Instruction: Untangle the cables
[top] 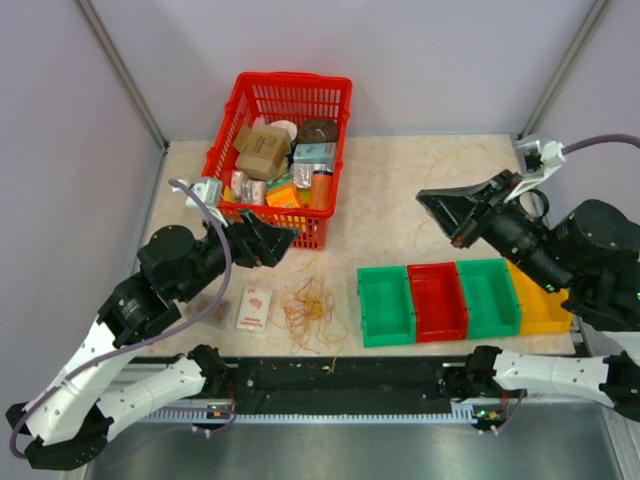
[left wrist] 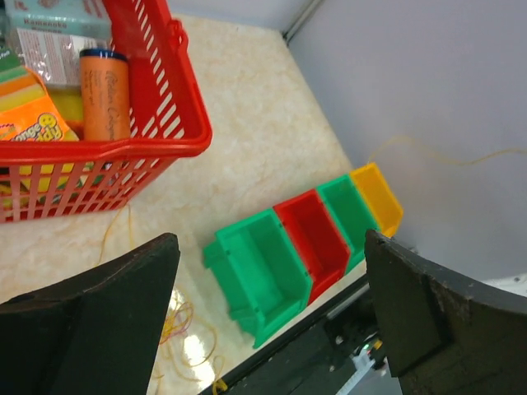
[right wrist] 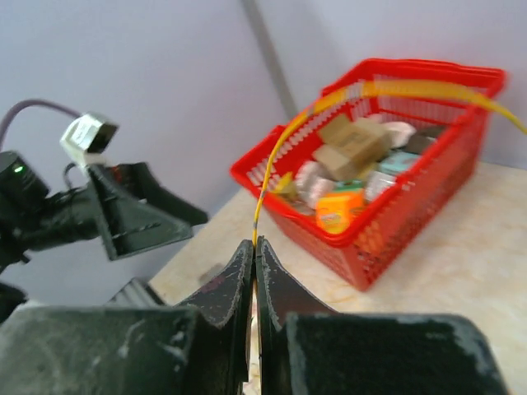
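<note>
Overhead, your left gripper (top: pixel 262 242) hung just in front of the red basket (top: pixel 295 78). The cables (top: pixel 310 308) lay on the table (top: pixel 400 170) as a loose heap of yellow, orange and red loops. They sat near that hand's fingertips, toward the near edge, and did not touch them. A small white packet (top: pixel 254 308) lay just beside the heap, on the left hand's side.

The left wrist camera settled what the top view left vague. The 2 fingers stood wide apart with nothing between them, and a few loops showed on the table low beside the left finger. Beyond the fingertips ran the row of 4 bins (left wrist: pixel 313 239): green, red, green, yellow.

Your right gripper (top: pixel 440 212) hovered well apart from the heap, over the table behind the bins. From above you could not tell its grip, and any wire there was too thin to make out. Its own camera showed the fingers pressed together, pinching 1 yellow strand (right wrist: pixel 329 100) at the tips. That strand arched up and away from the hand, across the basket, out of focus.
</note>
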`<state>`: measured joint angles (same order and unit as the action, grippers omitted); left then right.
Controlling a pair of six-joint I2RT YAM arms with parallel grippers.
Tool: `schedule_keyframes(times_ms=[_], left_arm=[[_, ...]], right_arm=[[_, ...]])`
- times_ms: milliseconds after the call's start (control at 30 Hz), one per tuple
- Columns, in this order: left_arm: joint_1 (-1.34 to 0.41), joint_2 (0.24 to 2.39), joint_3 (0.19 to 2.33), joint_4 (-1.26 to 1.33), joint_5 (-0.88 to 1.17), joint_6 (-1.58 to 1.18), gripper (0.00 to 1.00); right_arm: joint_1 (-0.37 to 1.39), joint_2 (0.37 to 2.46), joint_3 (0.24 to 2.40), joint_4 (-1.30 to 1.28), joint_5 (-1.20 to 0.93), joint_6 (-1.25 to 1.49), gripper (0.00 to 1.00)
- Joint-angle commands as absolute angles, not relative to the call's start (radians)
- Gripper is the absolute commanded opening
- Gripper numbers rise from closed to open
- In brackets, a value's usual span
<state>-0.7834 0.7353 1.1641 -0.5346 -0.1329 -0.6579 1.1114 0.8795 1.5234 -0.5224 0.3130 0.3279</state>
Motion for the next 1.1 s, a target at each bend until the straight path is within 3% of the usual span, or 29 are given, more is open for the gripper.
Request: schedule_keyframes(times_ms=[0,333,500,633,767,1067], left_arm=[[-0.781,0.706,1.114,-0.538,-0.08,-0.529,0.98],[-0.781,0.698,1.008,-0.474,0.057,-0.476,0.94],[-0.781,0.73,0.993,-0.445,0.1,-0.492,0.93],[-0.781,0.732,0.991,-0.426,0.11,-0.523,0.92],[-0.781,0.692,0.985,-0.426,0.103,-0.552,0.91],[-0.781,0.684,0.94,-0.433,0.107,-0.552,0.93]], right_arm=[[1.114,0.874,1.56,-0.802,0.596,0.316,0.0],[1.097,0.787,1.451,-1.265,1.04,0.707,0.0],[0.906,0.807,1.349,-1.433,0.99,1.021,0.0],[0.734,0.839,1.302,-1.446,0.905,1.019,0.0],[0.67,0.818,1.299,-1.46,0.928,0.957,0.0],[0.579,0.91,1.595,-1.419,1.146,0.755,0.0]])
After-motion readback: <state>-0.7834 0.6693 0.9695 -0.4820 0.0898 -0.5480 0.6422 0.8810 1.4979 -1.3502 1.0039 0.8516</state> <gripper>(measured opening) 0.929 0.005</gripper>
